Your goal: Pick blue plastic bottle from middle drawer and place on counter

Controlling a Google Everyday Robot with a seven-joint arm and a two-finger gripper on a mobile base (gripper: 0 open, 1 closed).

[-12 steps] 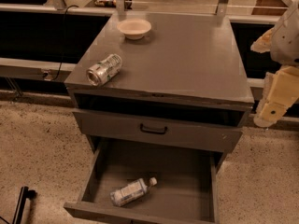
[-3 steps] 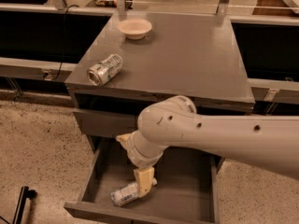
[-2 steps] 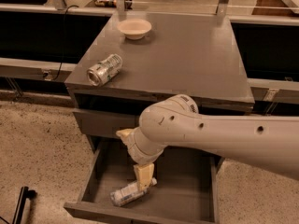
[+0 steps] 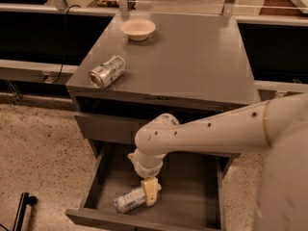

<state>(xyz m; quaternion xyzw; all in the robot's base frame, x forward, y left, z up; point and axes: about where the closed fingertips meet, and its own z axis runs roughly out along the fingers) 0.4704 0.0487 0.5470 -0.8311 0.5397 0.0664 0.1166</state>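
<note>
Shows the counter [image 4: 192,57] as a broad, flat slab, matte grey and smooth. Toward the counter's far edge, left of centre: a shallow round bowl [image 4: 137,29], cream and plain. Near the counter's front-left corner: a crushed can [image 4: 107,71] on its side, silver-green, dented and shiny.

Directly below the counter's front edge: a flat grey drawer front [image 4: 101,126]. Lower again and forward of the counter: the middle drawer [image 4: 192,198], standing open, a wide shallow grey box with a plain floor and low walls. Inside it, below and forward of the counter's front edge, left of centre: the blue plastic bottle [image 4: 127,202], a clear cylinder with a pale blue-and-white label, lying on its side on the drawer floor.

From the right, below the counter: a thick, smooth, off-white arm [image 4: 207,129], rounded at the bend and angled down into the drawer. At its tip: the cream gripper [image 4: 150,192], pointing down and touching the bottle's right end. It is spread.

Around the counter's base: pale speckled floor [image 4: 38,153].
</note>
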